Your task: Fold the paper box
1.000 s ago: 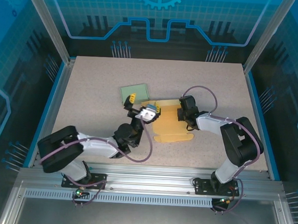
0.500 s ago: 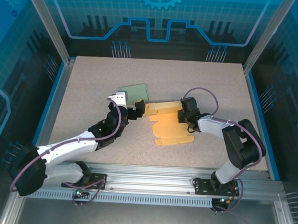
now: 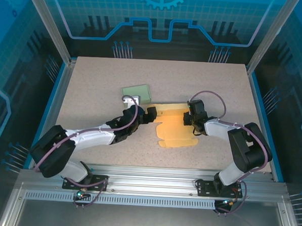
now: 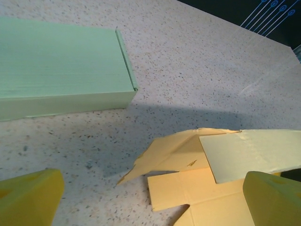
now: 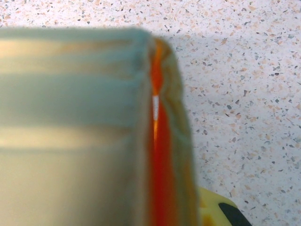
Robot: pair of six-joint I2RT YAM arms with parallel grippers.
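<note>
left gripper (image 3: 150, 115) and right gripper (image 3: 190, 118) flank the yellow paper box (image 3: 177, 135); green box (image 3: 136, 95) lies nearby.

The paper box (image 3: 176, 132) lies on the surface (image 3: 92, 79) between the left hand (image 3: 150, 114) and right hand (image 3: 190, 117), another box (image 3: 136, 95) to its far left.

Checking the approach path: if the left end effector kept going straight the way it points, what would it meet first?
Probably the cardboard, whose near edge lies just ahead between the open left end effector's fingers. The green box sits off to the left, out of line. Depth is unclear.
</note>
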